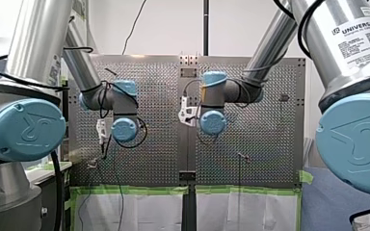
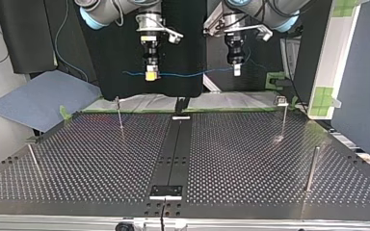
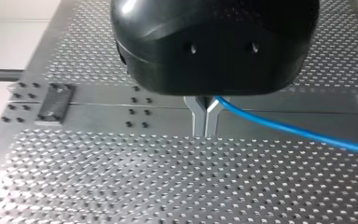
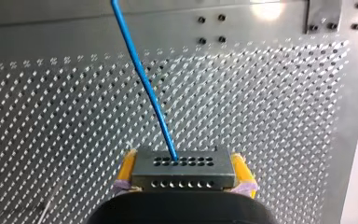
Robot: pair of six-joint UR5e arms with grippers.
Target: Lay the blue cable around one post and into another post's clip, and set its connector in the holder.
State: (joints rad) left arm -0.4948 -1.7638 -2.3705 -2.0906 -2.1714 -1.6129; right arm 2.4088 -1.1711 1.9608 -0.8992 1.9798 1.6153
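1. My right gripper (image 2: 151, 76) and my left gripper (image 2: 237, 71) hang high in the top view's upper middle. The perforated table (image 2: 250, 159) below them lies open. Only thin posts break it: an upper-left post (image 2: 119, 113), a clip-topped post (image 2: 283, 115) at right, a lower-right post (image 2: 311, 168) and a leaning lower-left post (image 2: 33, 161).
2. In the front view, big arm joints fill both sides and the cable is too small to trace. In the left wrist view, the black gripper body hides most of the fingers. I cannot tell which plate is the holder.
3. My right gripper's yellow pads (image 4: 127, 169) clamp the grey connector (image 4: 182, 175), and the blue cable (image 2: 192, 75) leaves its face straight ahead. My left gripper's metal fingers pinch the cable. Its long axis runs nearly level, left to right, between the grippers in the top view.
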